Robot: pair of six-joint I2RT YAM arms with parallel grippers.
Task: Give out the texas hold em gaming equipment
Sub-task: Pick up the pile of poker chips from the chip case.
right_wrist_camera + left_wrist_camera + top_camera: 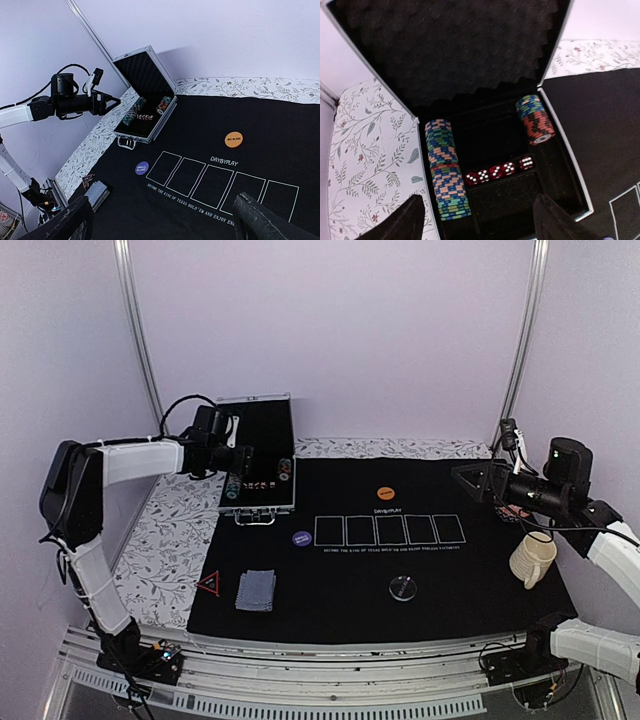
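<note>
Texas hold em gaming equipment point(233, 490), listed near to far, partly laid out and partly in its case.
- Nearest the arm bases, on the black mat point(480, 610): card deck point(255, 590) with red triangle marker point(209, 584) just beside it; clear disc point(403, 588) well apart to the right.
- Mid mat: purple small-blind button point(302, 538); orange big-blind button point(388, 494) beyond the printed rectangles.
- Far left of the surface point(165, 540): open metal case point(560, 145) holding long chip row point(447, 170), red dice point(500, 171) and short chip stack point(535, 119).
- Left end effector point(477, 210): over the case, fingers apart, holding nothing.
- Right end effector point(165, 220): spread wide, empty, raised over the mat's right side.
- Step, as judged: lifting chips out of the case; shift over one row, descend straight, straddle only a short section, and keep the fingers clear of the case wall and dice.
</note>
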